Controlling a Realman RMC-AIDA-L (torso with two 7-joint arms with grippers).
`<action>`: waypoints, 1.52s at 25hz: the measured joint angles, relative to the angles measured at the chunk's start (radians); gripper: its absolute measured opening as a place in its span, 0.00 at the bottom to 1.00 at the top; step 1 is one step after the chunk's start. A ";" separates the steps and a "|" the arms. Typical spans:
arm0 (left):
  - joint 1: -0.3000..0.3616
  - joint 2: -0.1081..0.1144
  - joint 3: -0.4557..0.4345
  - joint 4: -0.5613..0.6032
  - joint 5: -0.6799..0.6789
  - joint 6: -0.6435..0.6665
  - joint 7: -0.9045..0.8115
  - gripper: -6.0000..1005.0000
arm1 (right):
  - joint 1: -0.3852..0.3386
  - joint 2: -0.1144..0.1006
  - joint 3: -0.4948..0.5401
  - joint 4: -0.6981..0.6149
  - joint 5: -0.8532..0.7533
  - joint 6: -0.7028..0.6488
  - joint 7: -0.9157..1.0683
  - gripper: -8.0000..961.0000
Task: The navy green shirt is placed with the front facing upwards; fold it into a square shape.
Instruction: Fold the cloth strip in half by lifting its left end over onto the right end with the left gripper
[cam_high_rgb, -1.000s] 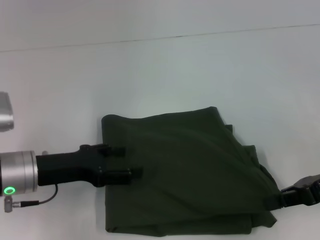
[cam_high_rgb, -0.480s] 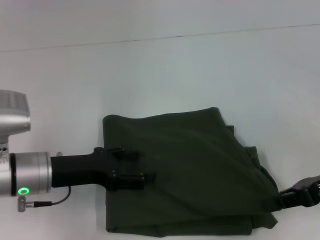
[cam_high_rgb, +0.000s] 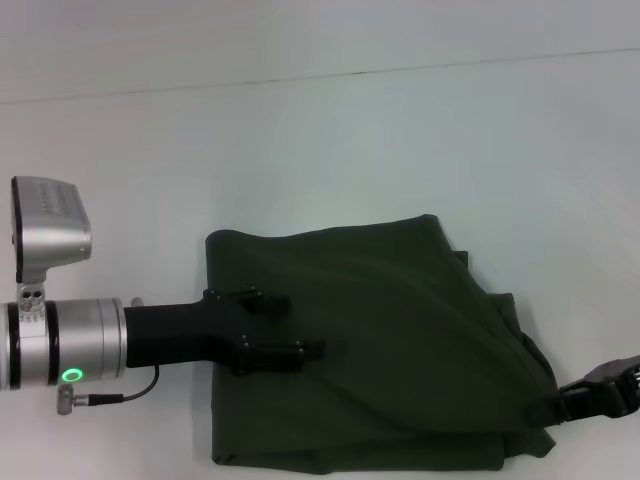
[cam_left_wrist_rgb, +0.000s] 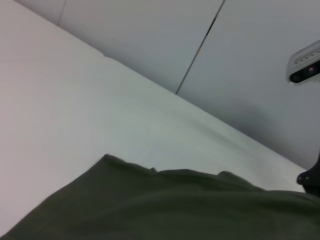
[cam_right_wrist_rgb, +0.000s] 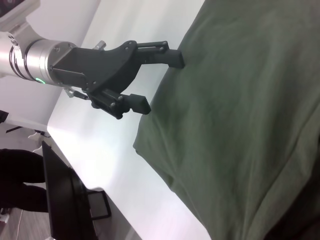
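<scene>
A: Fingers (cam_high_rgb: 268, 300) of the left hand (cam_high_rgb: 290, 325) stand spread, two black prongs with a clear gap between them, reaching in from the robot's left over the near-left part of the navy green shirt (cam_high_rgb: 400, 340). In the right wrist view the same hand (cam_right_wrist_rgb: 162, 82) shows its prongs apart at the cloth's edge, tips at or just above the fabric; I cannot tell whether they touch.

B: And the right hand (cam_high_rgb: 590, 392)?

A: Low at the right edge of the head view, at the shirt's near-right corner, where the cloth bunches up against it. It seems to pinch that corner, but the fingertips are hidden, so I cannot tell for sure.

B: How does the shirt lie?

A: Already folded into a rough four-sided shape, plain green side up, with creases running slantwise and doubled layers along its right edge.

B: Surface?

A: A white worktop (cam_high_rgb: 330, 150), with a thin dark seam across its far side. The left wrist view shows a pale panelled wall (cam_left_wrist_rgb: 150, 35) behind it.
</scene>
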 joint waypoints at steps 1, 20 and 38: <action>0.000 0.000 0.000 -0.005 0.000 -0.010 0.002 0.90 | -0.001 -0.002 0.001 0.001 0.000 0.000 0.000 0.03; 0.007 -0.002 0.006 -0.055 0.006 -0.084 0.041 0.90 | -0.004 -0.012 0.008 0.001 0.000 0.002 0.001 0.04; 0.004 0.000 0.006 -0.055 0.001 -0.084 0.040 0.90 | -0.010 -0.018 0.008 0.004 -0.047 0.003 -0.004 0.06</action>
